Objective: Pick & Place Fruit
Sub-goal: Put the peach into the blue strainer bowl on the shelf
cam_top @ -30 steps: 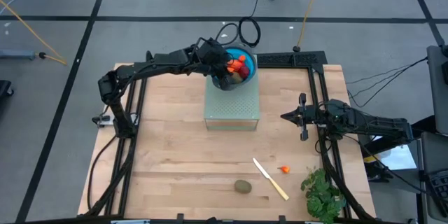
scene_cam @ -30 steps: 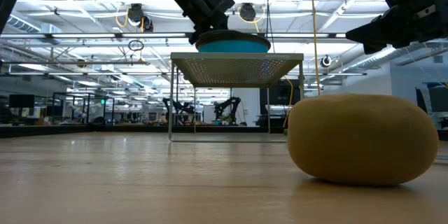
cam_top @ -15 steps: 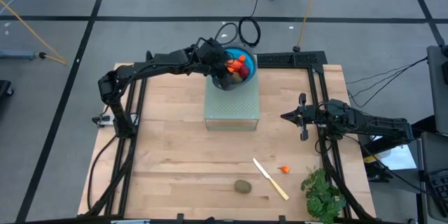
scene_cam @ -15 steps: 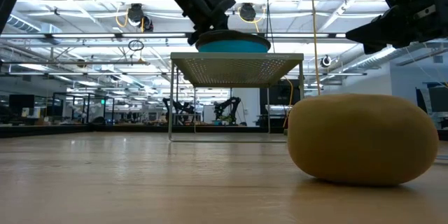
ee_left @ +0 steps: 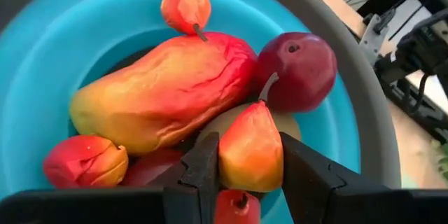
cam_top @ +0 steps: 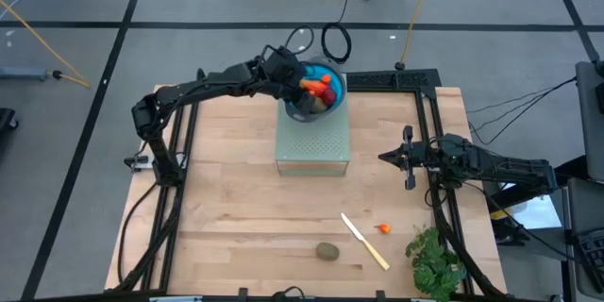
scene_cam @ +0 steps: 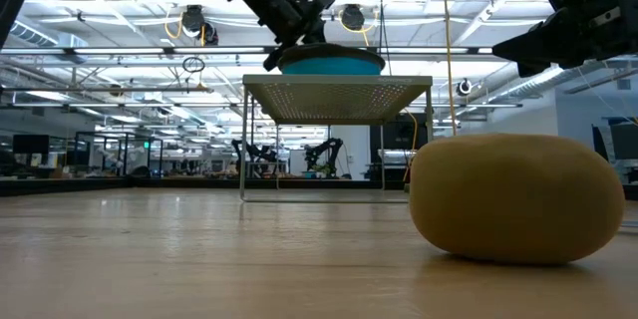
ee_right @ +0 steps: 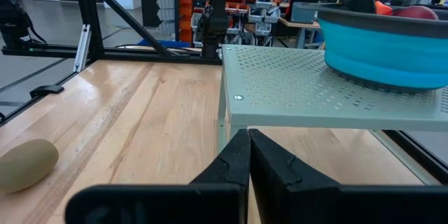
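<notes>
A blue bowl (cam_top: 337, 83) stands on a pale perforated stand (cam_top: 313, 146) at the table's far middle. It holds a large red-orange oval (ee_left: 164, 91), a dark red ball (ee_left: 297, 70) and small orange-red pieces (ee_left: 185, 7). My left gripper (ee_left: 246, 143) reaches into the bowl (ee_left: 105, 49) and is shut on a small orange-yellow pear-shaped fruit (ee_left: 250, 140). My right gripper (cam_top: 382, 158) waits shut above the table's right side. A brown-green kiwi (cam_top: 327, 251) lies on the wood near the front edge. My left gripper pinches the pear-shaped fruit between its two fingers, at the two sides of its wide end (ee_left: 227, 164). The fingers (ee_left: 204, 168) slant down into the bowl from the table's left. The fruit's stem end (ee_left: 264, 91) points away from the gripper, over the other fruit; whether it rests on them I cannot tell.
A cream knife (cam_top: 364, 242), a tiny orange-red bit (cam_top: 383, 229) and a green leafy bunch (cam_top: 436, 262) lie at the front right. The kiwi (scene_cam: 516, 197) fills the right of the low view. Bare wood stretches across the table's left and middle.
My left gripper has rolled a little about its own pointing line while staying over the bowl. The right arm has kept still.
</notes>
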Controlling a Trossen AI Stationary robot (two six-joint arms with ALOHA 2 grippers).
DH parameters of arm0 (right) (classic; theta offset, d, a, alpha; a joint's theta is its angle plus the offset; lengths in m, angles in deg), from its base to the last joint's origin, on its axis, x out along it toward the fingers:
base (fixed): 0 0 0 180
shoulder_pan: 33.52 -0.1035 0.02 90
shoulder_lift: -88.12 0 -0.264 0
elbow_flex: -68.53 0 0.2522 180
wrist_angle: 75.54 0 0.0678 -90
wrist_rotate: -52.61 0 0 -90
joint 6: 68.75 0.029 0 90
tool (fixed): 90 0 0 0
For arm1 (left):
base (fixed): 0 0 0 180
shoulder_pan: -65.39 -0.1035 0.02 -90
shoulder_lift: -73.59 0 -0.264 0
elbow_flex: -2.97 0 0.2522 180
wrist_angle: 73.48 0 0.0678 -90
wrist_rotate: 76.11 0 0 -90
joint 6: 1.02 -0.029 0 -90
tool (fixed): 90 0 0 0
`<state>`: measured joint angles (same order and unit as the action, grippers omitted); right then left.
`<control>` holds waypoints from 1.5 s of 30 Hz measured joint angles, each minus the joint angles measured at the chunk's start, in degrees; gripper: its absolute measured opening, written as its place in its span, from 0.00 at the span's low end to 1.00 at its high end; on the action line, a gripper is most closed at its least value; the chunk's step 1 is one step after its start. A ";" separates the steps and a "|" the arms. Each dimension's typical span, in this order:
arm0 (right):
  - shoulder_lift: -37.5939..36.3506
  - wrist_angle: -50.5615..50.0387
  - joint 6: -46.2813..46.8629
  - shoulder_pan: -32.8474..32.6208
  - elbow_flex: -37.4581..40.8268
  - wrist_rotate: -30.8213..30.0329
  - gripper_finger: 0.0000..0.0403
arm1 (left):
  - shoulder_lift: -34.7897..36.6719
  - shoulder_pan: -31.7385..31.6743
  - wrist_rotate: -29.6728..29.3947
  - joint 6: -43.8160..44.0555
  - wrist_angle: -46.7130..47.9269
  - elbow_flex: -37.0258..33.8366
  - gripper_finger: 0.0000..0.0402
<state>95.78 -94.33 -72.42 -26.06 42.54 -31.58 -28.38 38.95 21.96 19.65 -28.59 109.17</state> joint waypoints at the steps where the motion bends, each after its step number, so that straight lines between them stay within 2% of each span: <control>1: 0.00 0.00 0.00 -0.02 0.00 0.00 0.00 | 0.00 -0.08 0.01 0.86 -0.04 0.01 0.34; 9: 0.00 0.00 -0.01 -0.01 0.00 0.00 0.00 | 0.00 -0.06 0.02 3.81 -0.19 0.01 0.47; 17: 0.00 0.00 -0.02 -0.01 0.00 0.02 0.00 | -0.01 0.33 -0.03 3.45 -3.88 0.01 0.50; 25: 0.02 0.00 -0.02 -0.02 0.00 0.02 0.00 | 2.37 0.73 -0.59 3.61 -4.76 0.01 0.45; 36: 0.02 0.02 -0.02 -0.01 0.00 0.02 0.00 | 11.42 4.62 -0.95 8.40 -4.84 0.01 0.35; 45: 0.02 0.04 -0.02 -0.02 0.01 0.22 0.00 | 16.35 13.91 -8.74 6.99 -4.84 0.01 0.25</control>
<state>95.80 -94.30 -72.43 -26.08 42.55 -31.36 -12.03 52.86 13.22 26.64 -33.43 109.18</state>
